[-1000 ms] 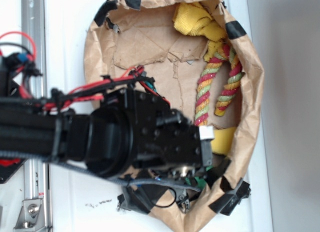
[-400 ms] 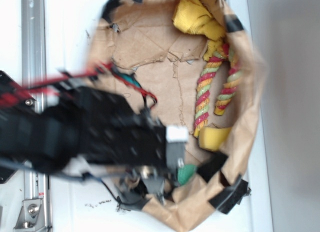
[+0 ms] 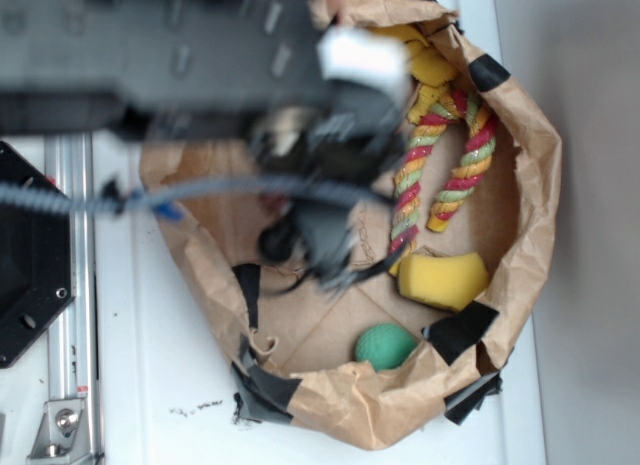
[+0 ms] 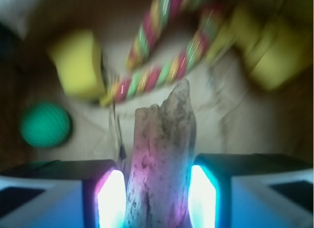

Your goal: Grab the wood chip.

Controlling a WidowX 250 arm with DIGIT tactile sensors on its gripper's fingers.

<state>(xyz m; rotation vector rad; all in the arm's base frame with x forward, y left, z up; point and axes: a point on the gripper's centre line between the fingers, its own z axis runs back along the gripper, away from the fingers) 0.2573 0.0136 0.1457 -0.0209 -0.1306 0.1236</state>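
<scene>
**A:** What does the wood chip [image 4: 162, 159] look like up close?

**B:** A flat, elongated sliver, streaky grey-brown grain, with a ragged, pointed top end. It stands upright between the two glowing pads [image 4: 110, 198] of the end effector [image 4: 156, 201], which is closed down to the chip's width, a pad pressed at each long narrow edge.

**A:** And from the exterior view?

**B:** The arm is badly blurred there, so the end effector [image 3: 325, 250] is only a dark smear above the bag's floor; I can't make out the chip in that view.

**A:** What's the container?

**B:** A crumpled brown paper bag [image 3: 530, 185] with its walls rolled down, patched with black tape pieces [image 3: 462, 330], resting on a white counter [image 3: 150, 385].

**A:** Contents?

**B:** A twisted rope toy [image 3: 440, 165] in red, yellow and green strands, a rectangular yellow sponge [image 3: 445, 280] just beside its lower end, a bumpy green ball [image 3: 385, 345] near the bag's lower wall, and what looks like yellow cloth [image 3: 425, 60] at the top, partly hidden by the arm.
</scene>
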